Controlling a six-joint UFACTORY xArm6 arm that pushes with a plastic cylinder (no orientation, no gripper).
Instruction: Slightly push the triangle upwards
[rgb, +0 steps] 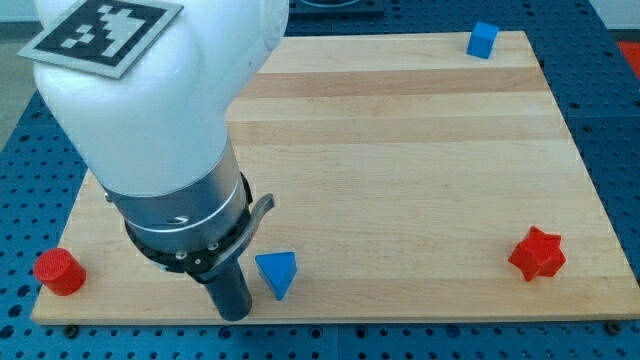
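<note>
The blue triangle (277, 273) lies on the wooden board (400, 180) close to its near edge, left of centre. My tip (234, 316) rests on the board just left of the triangle and slightly nearer, at the board's near edge; a narrow gap seems to separate them, though I cannot tell for sure whether they touch. The end effector is a plain rod with nothing clamped on it. A red cylinder (58, 271) sits at the near left corner, a red star (538, 253) near the near right corner, and a blue cube (483, 39) at the far right edge, all well apart from the triangle.
</note>
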